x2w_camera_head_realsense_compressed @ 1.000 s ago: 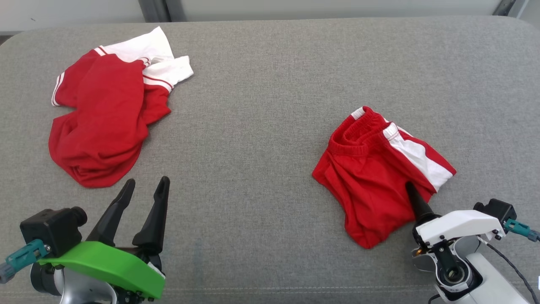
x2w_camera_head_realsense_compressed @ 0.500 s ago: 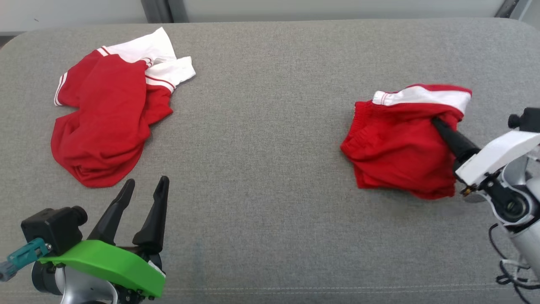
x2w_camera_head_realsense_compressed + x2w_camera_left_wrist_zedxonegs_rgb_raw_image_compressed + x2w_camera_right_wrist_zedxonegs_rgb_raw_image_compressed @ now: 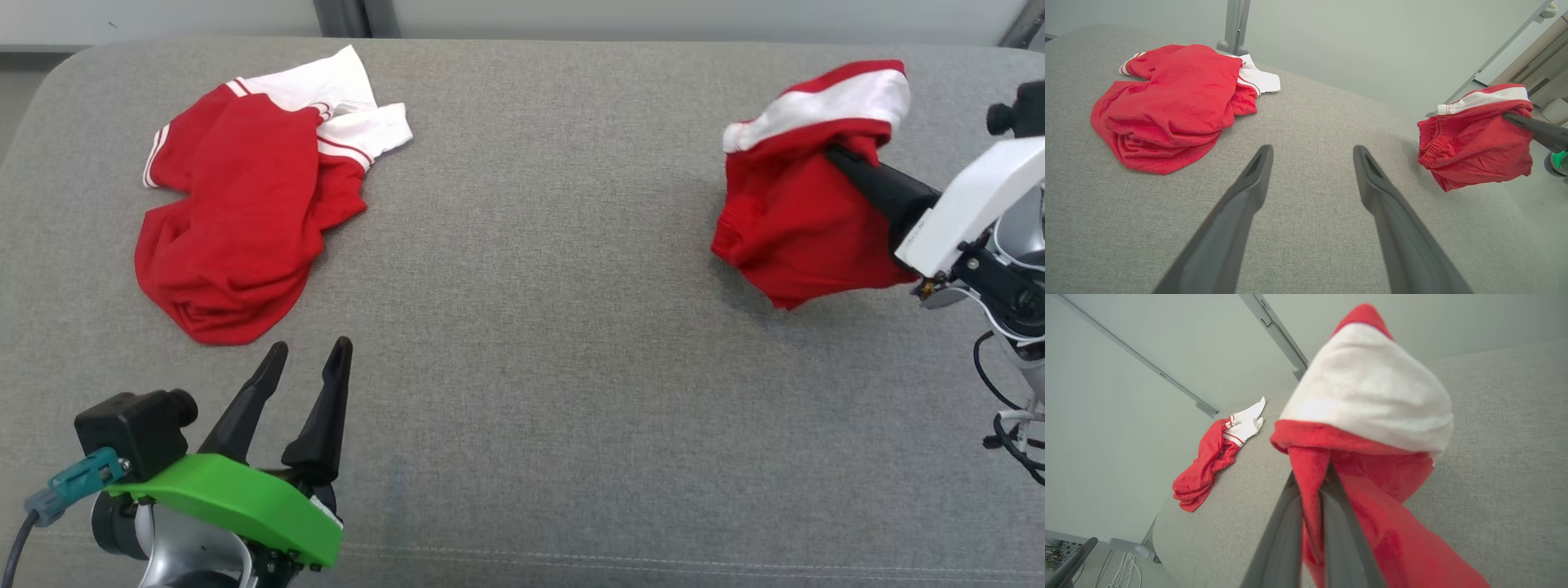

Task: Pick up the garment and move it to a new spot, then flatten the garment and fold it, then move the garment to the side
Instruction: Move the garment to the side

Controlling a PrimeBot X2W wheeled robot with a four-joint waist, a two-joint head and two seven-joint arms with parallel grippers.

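Our right gripper [image 3: 849, 167] is clenching its jaws on a fold of the red-and-white shorts [image 3: 784, 220]. The shorts are hanging bunched above the tabletop [image 3: 531, 286], far across from the crumpled red shirt [image 3: 229, 212]. Our left gripper [image 3: 309, 349] is waiting with jaws spread and empty, just in front of that shirt.

We are judging the pick-up done and the carry under way. Setting down, flattening, folding and moving aside are all remaining.

The right wrist view is showing us what the head view is hiding: cloth pinched between the two fingers [image 3: 1282, 531], with the white stripe [image 3: 1367, 392] draping over their tips. The left wrist view is showing the shorts' lower corner clear of the tabletop and the waistband [image 3: 1431, 139] turned toward the shirt.
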